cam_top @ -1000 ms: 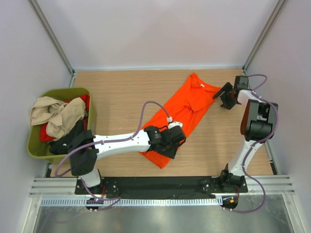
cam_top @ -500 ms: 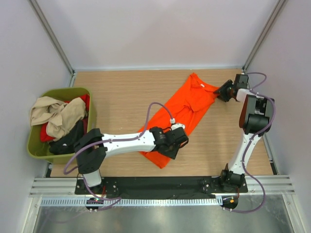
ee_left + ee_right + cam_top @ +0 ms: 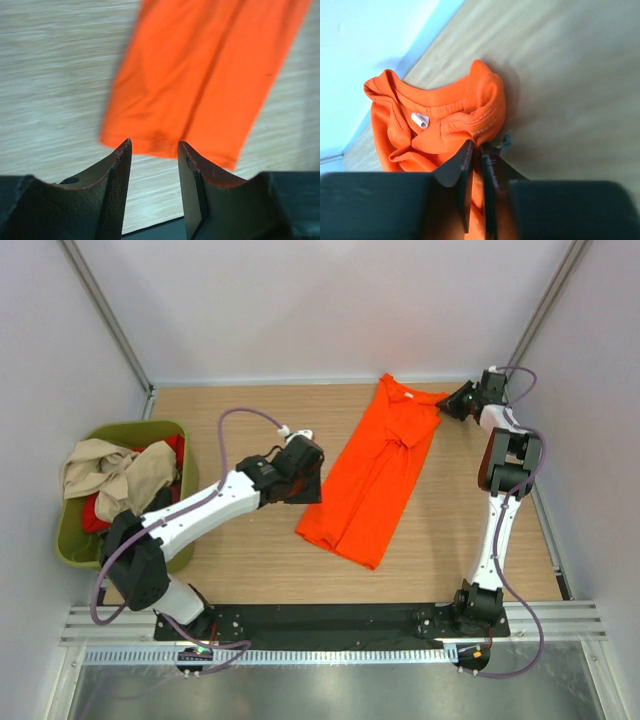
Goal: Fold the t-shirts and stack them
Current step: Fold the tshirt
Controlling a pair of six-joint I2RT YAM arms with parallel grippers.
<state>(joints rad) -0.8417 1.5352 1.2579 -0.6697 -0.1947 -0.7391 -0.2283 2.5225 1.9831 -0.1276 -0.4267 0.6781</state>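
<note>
Starting at the near edge of the bench: the orange t-shirt (image 3: 375, 475) has its hem just short of the middle of that edge, and from there the cloth runs as one long narrow strip, on a slant, up to the far right corner. Left jaws hang beside the strip on its left, over the middle of the bench, released, with nothing between the fingertips (image 3: 116, 170); the left wrist view shows the hem just past them. Over at the left edge sits the olive tub (image 3: 186, 490), with the beige shirt (image 3: 105, 475), the red shirt (image 3: 95, 512) and the black shirt (image 3: 135, 530) heaped inside, waiting. Far right corner now: right jaws clenched on the bunched cloth by the collar (image 3: 445, 107), pinning that end. I read this as the laying-out step, shirt pulled long and flat, crosswise fold not yet made. Next move calls for the left jaws to drop onto a hem corner, pinch only the cloth, and carry it toward the collar without dragging the strip askew
</note>
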